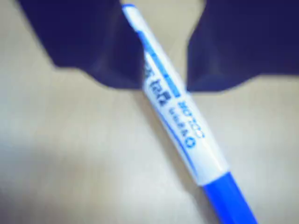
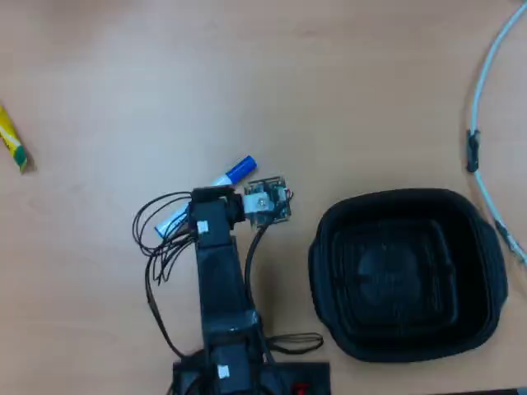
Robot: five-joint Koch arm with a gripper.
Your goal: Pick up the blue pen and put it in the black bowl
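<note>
The blue pen lies slanted on the beige table, its white printed barrel running up between my two dark jaws and its blue cap at the lower right. My gripper is open and straddles the barrel; the left jaw touches it and a sliver of gap shows at the right jaw. In the overhead view the gripper covers the barrel's middle, and the pen sticks out to the upper right. The black bowl sits empty to the right of the arm.
A yellow-and-green stick lies at the far left edge. A white cable curves down the right side past the bowl. The wrist camera board and loose black wires hang beside the arm.
</note>
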